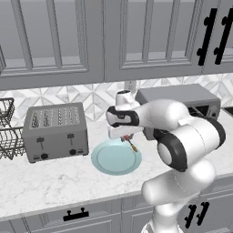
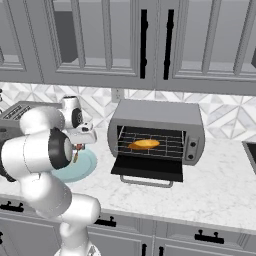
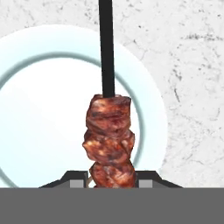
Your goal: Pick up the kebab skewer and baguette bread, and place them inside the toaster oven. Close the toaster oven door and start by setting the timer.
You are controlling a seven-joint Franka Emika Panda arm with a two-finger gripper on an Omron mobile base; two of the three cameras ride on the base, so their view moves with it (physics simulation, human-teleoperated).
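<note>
My gripper [image 1: 126,138] hangs a little above the pale blue plate [image 1: 109,164], shut on the kebab skewer [image 1: 132,145]. In the hand view the skewer's brown meat chunks [image 3: 109,140] sit between my fingertips [image 3: 76,180], and its dark stick points away over the plate [image 3: 39,127]. From the right base view, the gripper [image 2: 80,145] and skewer [image 2: 76,156] are left of the toaster oven [image 2: 157,112]. The toaster oven door [image 2: 147,167] lies folded down open. The golden baguette bread [image 2: 144,144] rests on the wire rack inside.
A grey four-slot toaster [image 1: 55,131] stands left of the plate, with a wire dish rack [image 1: 7,132] beyond it. The oven's knobs [image 2: 190,145] are on its right front. My arm's elbow partly hides the toaster oven [image 1: 182,98] in the left base view. Upper cabinets hang above.
</note>
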